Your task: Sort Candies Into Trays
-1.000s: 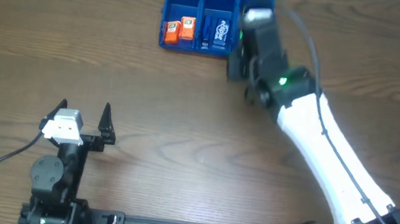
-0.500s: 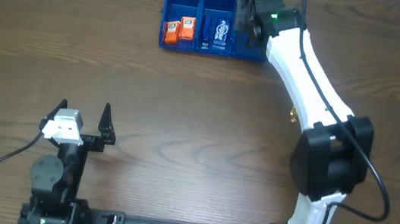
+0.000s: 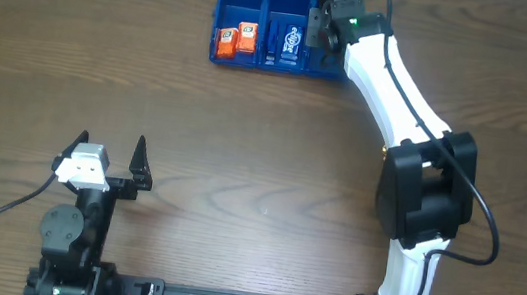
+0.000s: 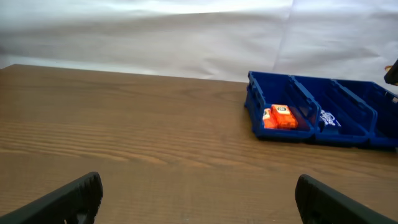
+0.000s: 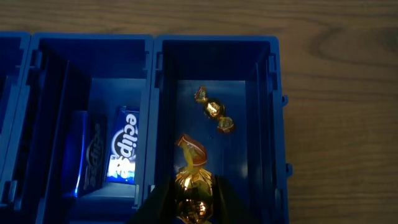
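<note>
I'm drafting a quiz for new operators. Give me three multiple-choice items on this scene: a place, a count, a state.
1. The right end effector hangs over the blue tray's compartment holding: A orange boxes; B blue packs; C a loose gold candy.
2. Orange boxes in the tray: A one; B two; C four.
3. The left end effector is: A open, empty; B shut on a candy; C shut on a box.
C: its wrist view shows that compartment below the held candy. B: two sit side by side. A: its fingers stand apart, nothing between.
</note>
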`<state>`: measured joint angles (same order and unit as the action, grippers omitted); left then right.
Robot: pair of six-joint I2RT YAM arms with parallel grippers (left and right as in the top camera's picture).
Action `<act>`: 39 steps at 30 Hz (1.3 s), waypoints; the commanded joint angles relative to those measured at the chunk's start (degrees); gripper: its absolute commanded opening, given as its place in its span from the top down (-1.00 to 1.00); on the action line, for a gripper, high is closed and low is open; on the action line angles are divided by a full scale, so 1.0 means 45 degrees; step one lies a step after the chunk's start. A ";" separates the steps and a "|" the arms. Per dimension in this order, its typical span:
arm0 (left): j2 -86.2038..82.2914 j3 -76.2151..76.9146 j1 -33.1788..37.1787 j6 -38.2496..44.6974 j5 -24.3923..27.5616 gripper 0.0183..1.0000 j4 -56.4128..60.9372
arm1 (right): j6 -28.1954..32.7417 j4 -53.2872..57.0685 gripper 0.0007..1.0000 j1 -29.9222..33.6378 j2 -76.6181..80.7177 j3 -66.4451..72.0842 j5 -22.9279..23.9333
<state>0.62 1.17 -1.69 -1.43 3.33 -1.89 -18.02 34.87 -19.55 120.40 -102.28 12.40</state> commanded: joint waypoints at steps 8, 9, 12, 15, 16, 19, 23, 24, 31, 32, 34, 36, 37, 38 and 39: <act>-0.0063 -0.0194 0.0039 0.0136 0.0160 -1.00 -0.0525 | 0.0019 -0.0068 -0.09 0.0291 0.0253 -0.0087 -0.0384; -0.0063 -0.0194 0.0039 0.0136 0.0160 -1.00 -0.0525 | 0.0024 -0.0068 -0.09 0.0335 0.0223 -0.0015 -0.0447; -0.0063 -0.0194 0.0039 0.0136 0.0160 -1.00 -0.0525 | 0.0160 -0.0219 -0.09 0.0471 -0.0325 0.0675 -0.0432; -0.0063 -0.0194 0.0039 0.0136 0.0160 -1.00 -0.0525 | 0.0457 -0.0986 -0.09 0.0651 -0.2006 0.2599 -0.0350; -0.0068 -0.0194 0.0039 0.0136 0.0160 -1.00 -0.0525 | 0.0461 -0.1229 -0.09 0.0724 -0.2657 0.3298 -0.0345; -0.0068 -0.0194 0.0039 0.0136 0.0160 -1.00 -0.0525 | 0.0457 -0.1671 -0.10 0.0976 -0.4653 0.5464 -0.0350; -0.0063 -0.0194 0.0039 0.0136 0.0160 -1.00 -0.0525 | 0.0447 -0.1593 -0.11 0.1661 -0.6960 0.8374 -0.0350; -0.0063 -0.0194 0.0039 0.0136 0.0160 -1.00 -0.0525 | 0.0437 -0.1530 -0.11 0.1836 -0.7150 0.8811 -0.0369; -0.0063 -0.0194 0.0039 0.0136 0.0160 -1.00 -0.0525 | 0.0306 -0.1205 -0.11 0.2720 -0.6776 1.0783 -0.0704; -0.0063 -0.0194 0.0039 0.0136 0.0160 -0.99 -0.0525 | 0.0301 -0.1214 -0.11 0.2769 -0.6625 1.0899 -0.0787; -0.0063 -0.0194 0.0039 0.0136 0.0160 -1.00 -0.0525 | 0.0306 -0.1219 -0.11 0.2846 -0.6319 1.0992 -0.0811; -0.0063 -0.0194 0.0039 0.0136 0.0160 -0.99 -0.0525 | 0.0316 -0.1258 -0.11 0.2963 -0.5965 1.0992 -0.0777; -0.0063 -0.0194 0.0039 0.0136 0.0160 -1.00 -0.0525 | 0.0316 -0.1263 -0.11 0.3031 -0.5790 1.0992 -0.0777; -0.0063 -0.0194 0.0039 0.0136 0.0160 -1.00 -0.0525 | 0.0321 -0.1248 -0.11 0.3084 -0.5625 1.0992 -0.0777; -0.0063 -0.0194 0.0039 0.0136 0.0160 -1.00 -0.0525 | 0.0316 -0.1229 -0.10 0.3133 -0.5445 1.0992 -0.0777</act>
<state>0.62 1.17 -1.69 -1.41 3.33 -1.91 -16.86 29.30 -6.55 93.58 -52.86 8.88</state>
